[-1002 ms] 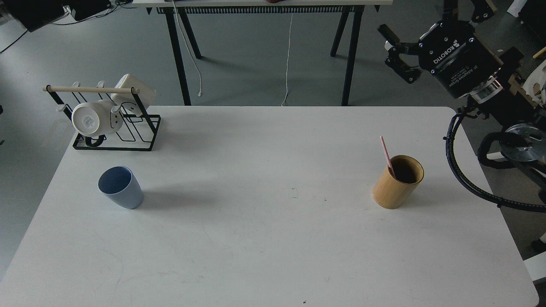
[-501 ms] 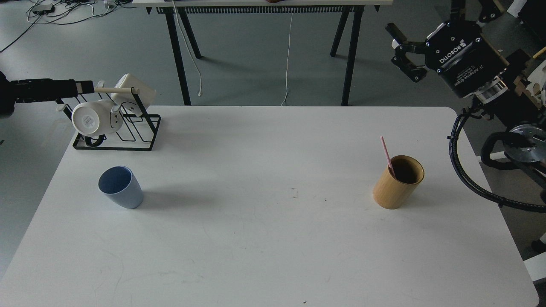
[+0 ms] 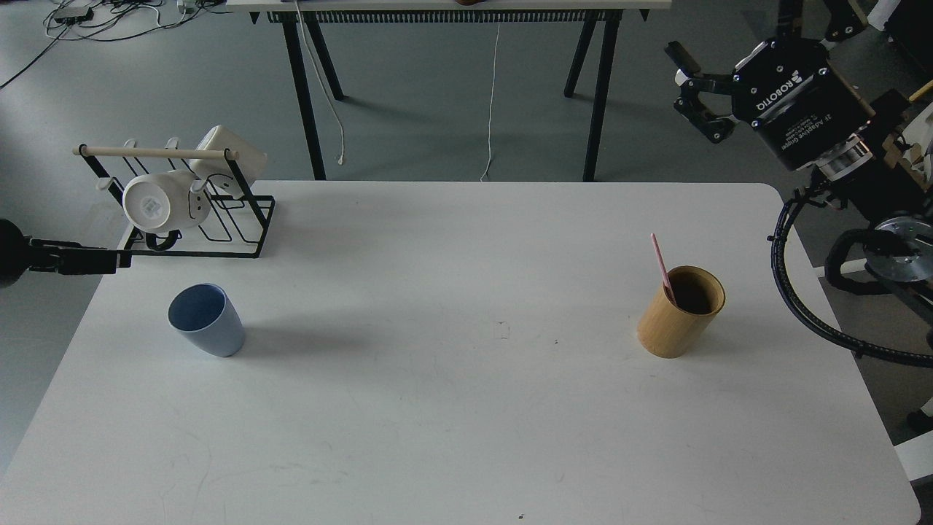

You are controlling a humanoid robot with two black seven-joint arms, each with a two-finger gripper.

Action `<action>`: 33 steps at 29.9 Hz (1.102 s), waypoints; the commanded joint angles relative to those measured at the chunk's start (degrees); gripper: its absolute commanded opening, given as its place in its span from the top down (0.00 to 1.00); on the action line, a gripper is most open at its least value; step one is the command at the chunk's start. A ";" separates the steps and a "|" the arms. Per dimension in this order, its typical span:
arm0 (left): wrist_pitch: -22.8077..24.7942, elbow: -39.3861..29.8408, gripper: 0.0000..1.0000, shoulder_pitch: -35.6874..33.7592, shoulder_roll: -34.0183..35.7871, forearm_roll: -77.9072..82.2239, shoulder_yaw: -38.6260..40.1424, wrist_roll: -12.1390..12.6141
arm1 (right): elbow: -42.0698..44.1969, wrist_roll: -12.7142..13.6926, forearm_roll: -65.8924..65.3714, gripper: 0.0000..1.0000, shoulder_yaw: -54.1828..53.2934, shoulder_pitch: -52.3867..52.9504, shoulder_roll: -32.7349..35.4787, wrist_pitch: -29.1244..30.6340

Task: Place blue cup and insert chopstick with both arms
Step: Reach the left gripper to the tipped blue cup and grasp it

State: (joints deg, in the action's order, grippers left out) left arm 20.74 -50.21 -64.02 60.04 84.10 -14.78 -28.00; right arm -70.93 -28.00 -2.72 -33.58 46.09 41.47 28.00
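The blue cup [image 3: 206, 319] stands upright on the left part of the white table [image 3: 466, 408]. On the right, the pink chopstick [image 3: 660, 265] leans in a tan wooden holder [image 3: 681, 311]. My left gripper [image 3: 98, 260] comes in at the left edge, above and left of the cup and apart from it. It looks like one thin dark bar, so its fingers cannot be told apart. My right gripper [image 3: 691, 91] hangs beyond the table's far right corner, high above the holder. Its fingers are spread and hold nothing.
A black wire rack [image 3: 219, 219] with white mugs [image 3: 157, 203] and a wooden rod stands at the back left, just behind the left gripper. A black-legged table [image 3: 452, 6] stands behind. Black cables [image 3: 802, 306] loop off the table's right edge.
The left gripper has dropped from the height of the rack's rod to a hand's length above the table's left edge. The right gripper has shifted slightly right.
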 commanded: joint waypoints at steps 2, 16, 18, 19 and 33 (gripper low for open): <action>0.00 1.25 0.01 0.74 -2.90 0.18 -0.07 0.00 | -0.08 0.00 0.00 0.01 0.01 -0.64 0.19 0.00; -0.87 2.13 0.01 4.78 -6.59 0.36 0.02 0.00 | -0.08 0.00 0.00 0.01 0.01 -1.35 0.19 0.00; -0.87 2.13 0.01 4.87 -7.12 0.36 0.10 0.00 | -0.08 0.00 0.00 0.01 0.01 -1.35 0.28 0.00; -0.87 2.13 0.02 4.87 -7.21 0.36 0.10 0.00 | -0.08 0.00 0.00 0.01 0.01 -1.44 0.28 0.00; -2.90 8.19 0.07 8.12 -11.78 0.36 0.10 0.00 | -0.08 0.00 0.00 0.01 -0.17 -2.58 0.28 0.00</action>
State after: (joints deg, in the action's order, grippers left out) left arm 18.26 -43.61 -56.35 49.04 84.46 -14.67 -28.00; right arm -71.01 -28.00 -2.72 -33.58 43.56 41.75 28.00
